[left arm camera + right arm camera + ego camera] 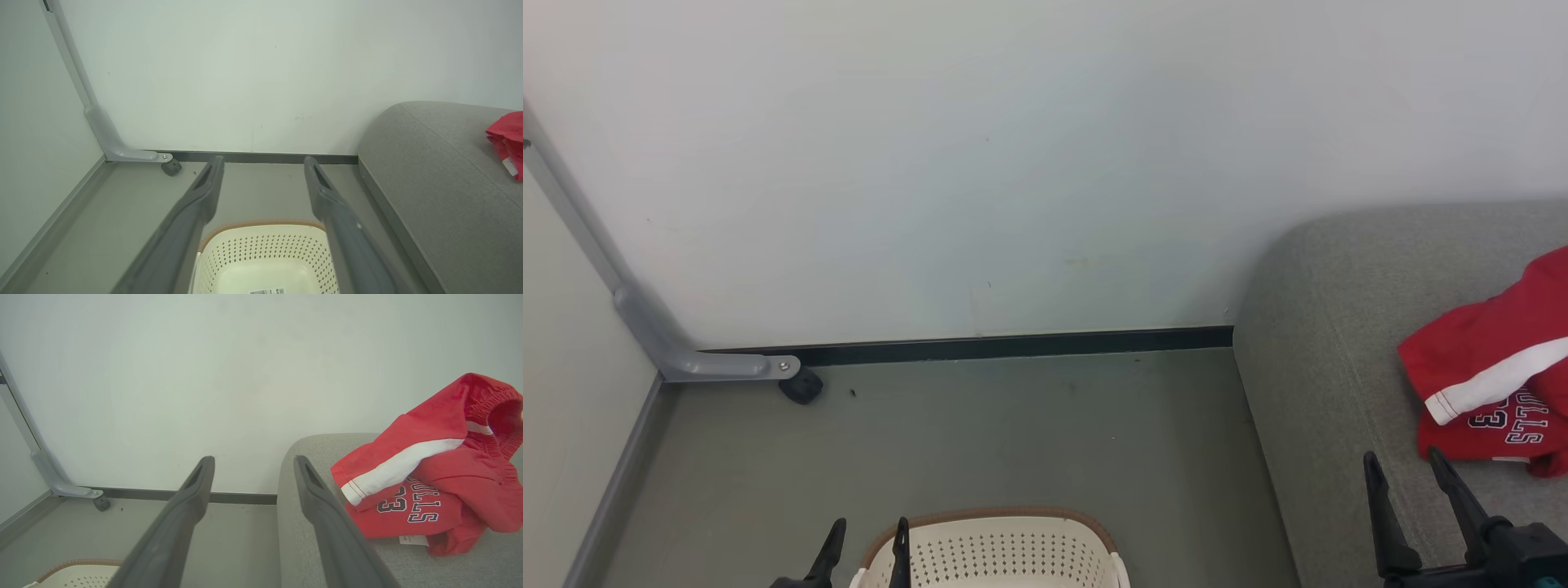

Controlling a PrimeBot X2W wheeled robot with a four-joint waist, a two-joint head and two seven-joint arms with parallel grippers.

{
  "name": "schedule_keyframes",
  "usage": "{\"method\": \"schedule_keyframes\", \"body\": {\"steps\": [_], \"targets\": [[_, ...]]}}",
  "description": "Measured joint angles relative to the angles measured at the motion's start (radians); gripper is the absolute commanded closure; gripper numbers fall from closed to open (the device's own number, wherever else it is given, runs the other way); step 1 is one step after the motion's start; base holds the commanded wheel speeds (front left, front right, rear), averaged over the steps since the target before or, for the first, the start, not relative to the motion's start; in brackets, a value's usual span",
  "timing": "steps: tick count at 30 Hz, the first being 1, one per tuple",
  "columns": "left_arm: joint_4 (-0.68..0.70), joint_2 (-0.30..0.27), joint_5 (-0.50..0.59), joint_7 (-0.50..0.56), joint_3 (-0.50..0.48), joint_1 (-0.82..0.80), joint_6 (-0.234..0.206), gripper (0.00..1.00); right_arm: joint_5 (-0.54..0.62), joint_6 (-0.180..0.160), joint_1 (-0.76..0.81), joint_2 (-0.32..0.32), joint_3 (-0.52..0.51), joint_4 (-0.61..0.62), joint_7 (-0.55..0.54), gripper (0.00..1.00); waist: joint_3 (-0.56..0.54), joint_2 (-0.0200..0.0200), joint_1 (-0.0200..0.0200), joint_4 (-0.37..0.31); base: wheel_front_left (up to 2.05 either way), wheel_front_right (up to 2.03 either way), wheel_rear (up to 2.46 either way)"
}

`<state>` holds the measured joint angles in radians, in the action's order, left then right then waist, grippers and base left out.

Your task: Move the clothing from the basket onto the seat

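The red clothing (1499, 371) with a white stripe and black-and-white lettering lies heaped on the grey seat (1331, 359) at the right; the right wrist view shows the clothing (441, 473) with a small white tag on the seat (310, 457). The cream basket (996, 551) with a brown rim stands on the floor at the bottom centre, and its inside (261, 273) shows bare plastic with a label. My left gripper (867, 539) is open over the basket's left rim. My right gripper (1409, 469) is open above the seat, just left of the clothing.
A white wall with a dark skirting strip (1013, 345) runs behind. A grey metal bracket (645, 327) with a small black caster (800, 384) stands in the left corner. Grey floor (1013, 433) lies between basket, wall and seat.
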<state>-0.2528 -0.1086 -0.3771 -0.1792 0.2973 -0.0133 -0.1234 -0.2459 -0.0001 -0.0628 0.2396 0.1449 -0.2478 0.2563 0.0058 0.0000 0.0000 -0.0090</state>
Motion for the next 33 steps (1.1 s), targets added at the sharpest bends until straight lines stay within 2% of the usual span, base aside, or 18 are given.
{"method": "schedule_keyframes", "body": {"steps": [33], "targets": [[-0.020, 0.023, 0.022, -0.008, -0.025, -0.001, 0.000, 0.00, -0.001, -0.018, 0.037, 0.000, -0.009, 0.074, 0.000, 0.00, 0.013, 0.0000, 0.0000, 0.014, 0.00, 0.00, 0.00]]}}
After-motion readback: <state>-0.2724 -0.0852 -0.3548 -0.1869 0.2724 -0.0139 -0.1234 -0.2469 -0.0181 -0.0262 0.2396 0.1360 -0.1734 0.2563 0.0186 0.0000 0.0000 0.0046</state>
